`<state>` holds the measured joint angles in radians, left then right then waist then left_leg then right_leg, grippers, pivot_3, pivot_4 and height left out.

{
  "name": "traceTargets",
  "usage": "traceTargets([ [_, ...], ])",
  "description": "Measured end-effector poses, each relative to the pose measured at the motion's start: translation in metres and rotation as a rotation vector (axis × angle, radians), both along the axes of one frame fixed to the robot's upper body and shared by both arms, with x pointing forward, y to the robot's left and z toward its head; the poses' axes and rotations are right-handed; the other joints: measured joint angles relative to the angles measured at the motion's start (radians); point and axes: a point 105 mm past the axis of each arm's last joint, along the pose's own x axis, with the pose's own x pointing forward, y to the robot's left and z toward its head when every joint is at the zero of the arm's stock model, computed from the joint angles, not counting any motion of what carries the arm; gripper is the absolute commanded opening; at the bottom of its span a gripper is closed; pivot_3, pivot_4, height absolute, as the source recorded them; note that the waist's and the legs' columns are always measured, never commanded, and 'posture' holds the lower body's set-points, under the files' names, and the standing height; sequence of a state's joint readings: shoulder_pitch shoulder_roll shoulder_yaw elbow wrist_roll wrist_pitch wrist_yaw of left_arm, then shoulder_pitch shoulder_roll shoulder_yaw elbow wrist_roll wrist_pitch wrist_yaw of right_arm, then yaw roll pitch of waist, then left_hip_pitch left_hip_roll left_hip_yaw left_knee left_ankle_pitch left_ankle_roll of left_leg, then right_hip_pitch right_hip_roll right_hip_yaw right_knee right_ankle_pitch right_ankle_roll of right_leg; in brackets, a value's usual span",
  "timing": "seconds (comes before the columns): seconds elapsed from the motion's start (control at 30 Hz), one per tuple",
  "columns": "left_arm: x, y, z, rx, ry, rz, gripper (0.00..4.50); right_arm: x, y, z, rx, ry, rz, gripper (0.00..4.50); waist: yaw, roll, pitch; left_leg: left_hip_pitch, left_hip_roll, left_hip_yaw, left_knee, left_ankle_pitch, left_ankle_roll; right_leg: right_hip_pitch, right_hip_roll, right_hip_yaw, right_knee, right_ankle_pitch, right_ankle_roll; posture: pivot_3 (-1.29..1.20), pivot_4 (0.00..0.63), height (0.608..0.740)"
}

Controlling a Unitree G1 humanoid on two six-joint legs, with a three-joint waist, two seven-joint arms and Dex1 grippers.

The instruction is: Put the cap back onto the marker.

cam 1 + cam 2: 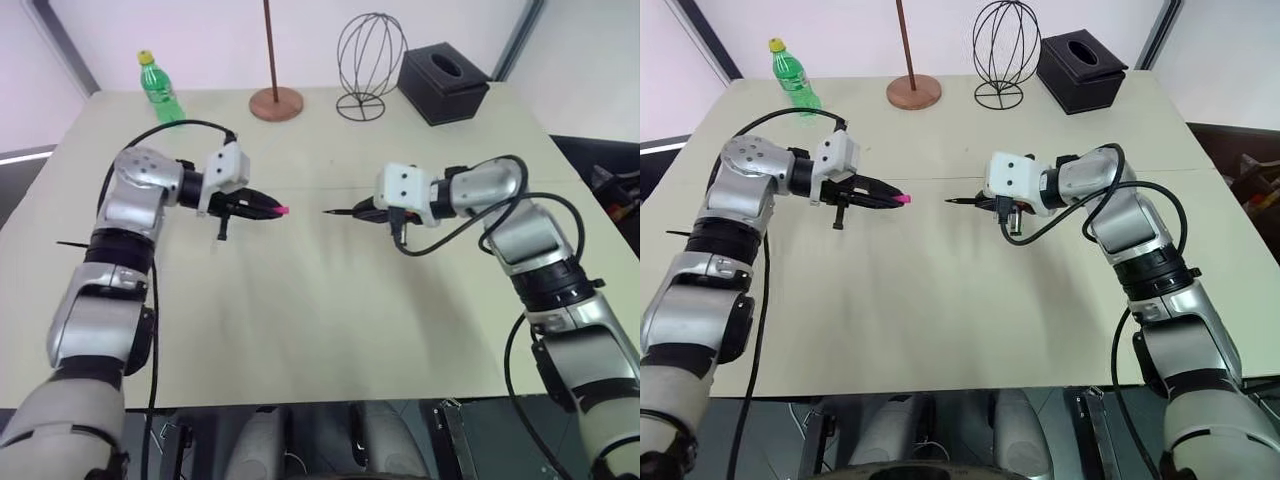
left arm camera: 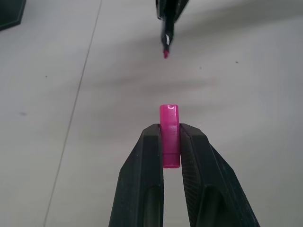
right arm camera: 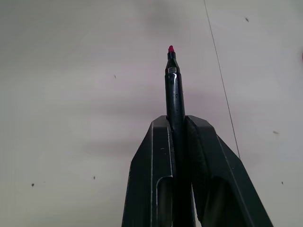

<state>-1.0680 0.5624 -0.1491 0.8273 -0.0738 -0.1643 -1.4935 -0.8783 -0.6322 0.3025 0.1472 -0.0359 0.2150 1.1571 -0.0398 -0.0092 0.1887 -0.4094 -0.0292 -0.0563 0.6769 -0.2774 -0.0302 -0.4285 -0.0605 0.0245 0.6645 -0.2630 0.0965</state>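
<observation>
From the head views you see both arms raised over the pale beige bench, hands pointing at each other with a clear gap between them. Your left hand is clamped on the tiny bright pink plastic cap, of which only the end pokes past the black fingers. Your right hand is clamped on the thin black marker; just its pointed front shows, and the rear is buried in the hand. Cap and tip are near each other but apart, roughly level. The middle and near side of the bench lie open. Along the far edge stand a green plastic bottle with a yellow lid, a round brown wooden base with an upright pole cut off by the top of the picture, a black wire egg-shaped frame and a black tissue box, all well away from the hands.

In the left wrist view the cap sits pinched between the two fingers, its lower part showing in the gap between them. Beyond it the marker points back toward the cap, tip reddish-pink, body cut off by the picture's edge.

In the right wrist view the marker rises out from between the closed fingers, its rear hidden, above bare bench.
</observation>
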Motion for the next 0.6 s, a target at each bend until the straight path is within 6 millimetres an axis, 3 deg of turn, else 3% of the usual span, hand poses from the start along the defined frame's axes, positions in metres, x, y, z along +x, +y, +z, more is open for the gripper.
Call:
traceTargets([
  [0.27,0.002,-0.018,-0.016,0.03,-0.006,-0.046,0.54,-0.003,0.014,-0.003,0.023,0.018,0.03,0.0,-0.001,0.0,0.0,0.0,0.0,0.0,0.001,0.0,0.0,0.0,0.0,0.0,0.0,0.0,0.0,0.0,0.15,0.74],
  [0.6,0.003,-0.027,-0.015,0.018,-0.023,-0.063,0.54,-0.003,0.02,-0.001,0.029,0.011,0.042,0.0,0.0,0.0,0.0,0.0,0.0,0.0,0.001,0.0,0.0,0.0,0.0,0.0,0.001,0.0,0.0,0.0,0.15,0.74],
])
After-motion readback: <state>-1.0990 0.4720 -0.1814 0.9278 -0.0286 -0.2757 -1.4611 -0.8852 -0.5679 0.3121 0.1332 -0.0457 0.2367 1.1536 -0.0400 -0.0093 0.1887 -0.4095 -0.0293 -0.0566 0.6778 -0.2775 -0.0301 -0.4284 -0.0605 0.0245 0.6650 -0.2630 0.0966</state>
